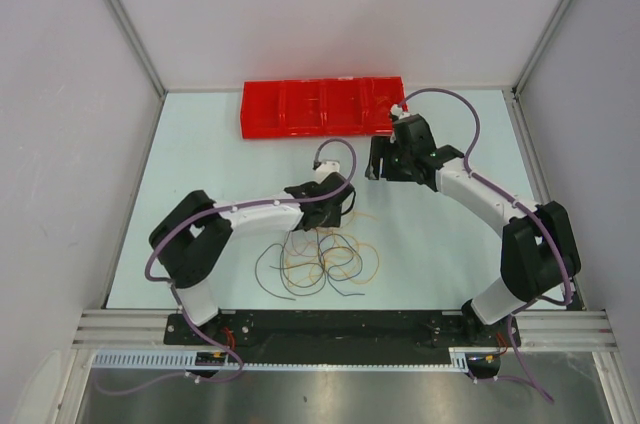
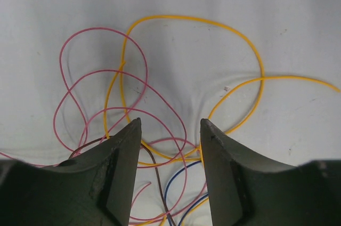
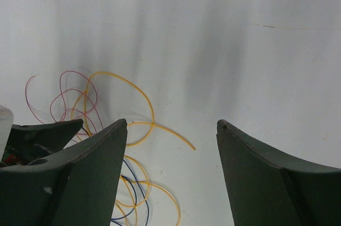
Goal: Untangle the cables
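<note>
Here the cables (image 1: 322, 262) lie in a loose tangle directly beneath the left gripper (image 2: 170, 124), whose half-spread jaws straddle yellow and pink strands running across the gap. The right gripper (image 3: 171, 124), jaws wide and empty, hovers farther off, just right of centre.

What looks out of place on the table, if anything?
Only the thin red, yellow and blue wires: they cross in a loose tangle under the left gripper. The red plastic compartment tray looks intact; nothing spilled.
</note>
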Robot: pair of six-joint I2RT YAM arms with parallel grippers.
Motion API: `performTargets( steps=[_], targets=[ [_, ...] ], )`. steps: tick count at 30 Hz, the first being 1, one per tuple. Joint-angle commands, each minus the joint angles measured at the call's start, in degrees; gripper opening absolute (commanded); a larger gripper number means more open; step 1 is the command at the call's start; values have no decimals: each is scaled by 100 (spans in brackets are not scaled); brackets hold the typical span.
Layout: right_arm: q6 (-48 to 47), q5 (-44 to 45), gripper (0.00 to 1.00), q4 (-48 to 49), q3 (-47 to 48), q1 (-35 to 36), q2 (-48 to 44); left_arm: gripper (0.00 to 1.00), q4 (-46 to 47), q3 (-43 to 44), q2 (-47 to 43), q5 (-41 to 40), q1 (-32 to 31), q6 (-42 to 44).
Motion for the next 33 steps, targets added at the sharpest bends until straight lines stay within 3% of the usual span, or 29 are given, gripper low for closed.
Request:
performTargets(
  steps=[1, 6, 10, 11, 14, 20, 27, 30, 33],
  targets=[
    [48, -81, 72, 170, -34, -13, -20, 51, -7, 224, 126, -237, -35, -144],
    [39, -81, 72, 178, -34, -22, 15, 35, -148, 277, 320, -352, -43, -267],
    [39, -73, 72, 196, -34, -22, 59, 2, -25, 251, 329, -273, -35, -171],
    [48, -64, 72, 205, -34, -22, 60, 1, -24, 259, 329, -290, -35, -162],
    [30, -55, 72, 205, -34, -39, 95, 0, -86, 303, 154, -316, -35, -65],
    [65, -195, 71, 266, -43, -48, 42, 0, -867, 900, -1058, -396, 27, 557],
    [171, -538, 70, 459, -78, -75, -186, 0, -1738, 2716, -2342, -1, 343, 1296],
    [276, -801, 70, 538, -78, -188, -379, 0, -1555, 3194, -2843, 524, 343, 1806],
    [391, -1004, 70, 635, -78, -268, -660, 0, -1150, 2977, -3397, 808, 343, 2140]
  ],
)
